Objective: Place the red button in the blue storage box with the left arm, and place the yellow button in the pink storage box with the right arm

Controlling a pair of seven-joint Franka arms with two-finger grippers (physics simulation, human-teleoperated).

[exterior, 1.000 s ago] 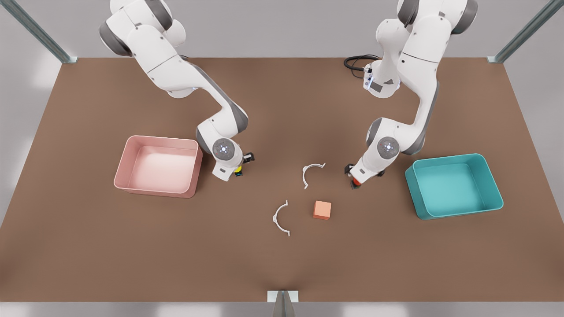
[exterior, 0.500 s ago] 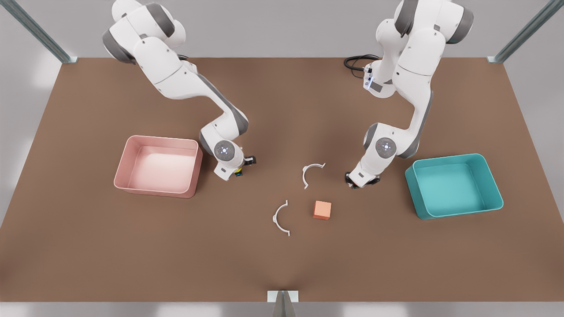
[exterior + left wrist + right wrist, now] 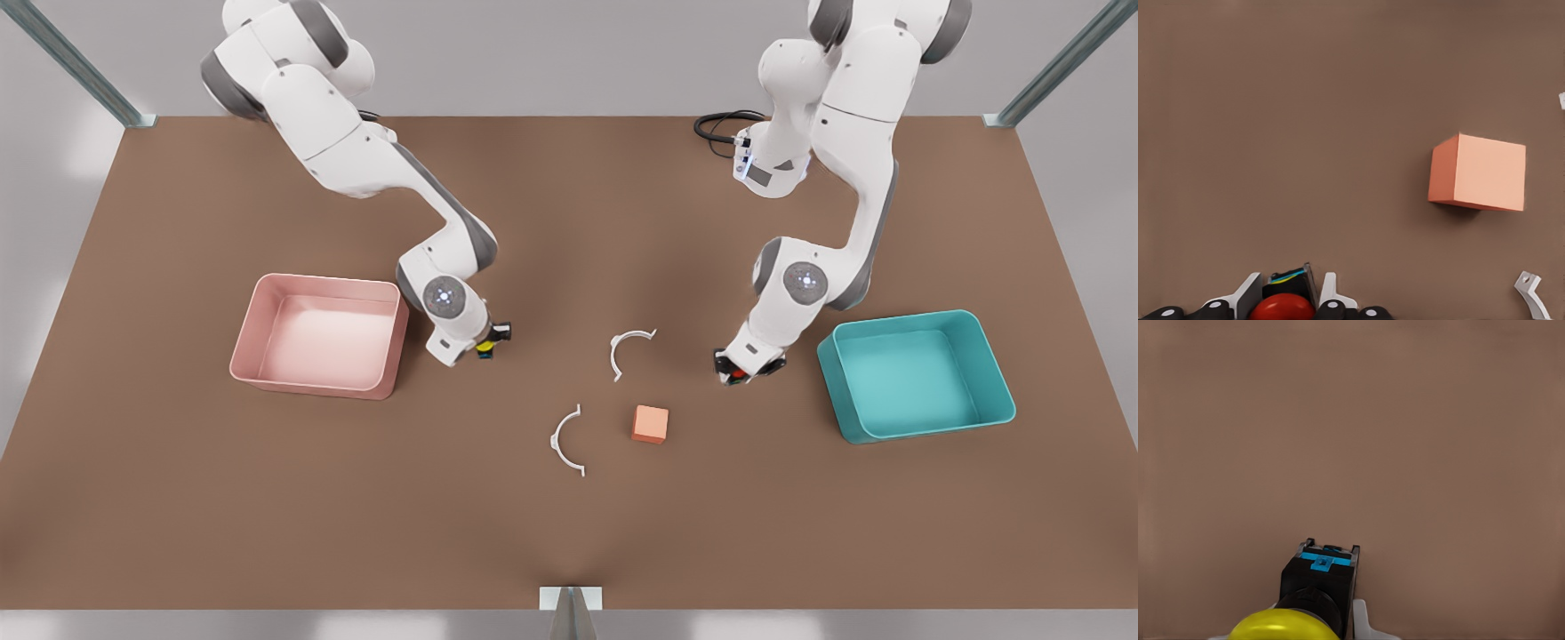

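Your red button [image 3: 1282, 308] sits clamped in the left pincer [image 3: 745, 369], just beside the blue box [image 3: 917, 375] on the front view's right. Your yellow button [image 3: 1286, 623] is gripped by the right pincer [image 3: 487, 343], near the pink box [image 3: 322, 334]. An orange cube [image 3: 650, 424] lies on the desk [image 3: 267, 498].

The brown table [image 3: 267, 498] carries a pink box [image 3: 267, 373] at the front view's left, a blue box [image 3: 840, 400] at its right, and an orange cube [image 3: 650, 424] beside two white clips [image 3: 566, 442].
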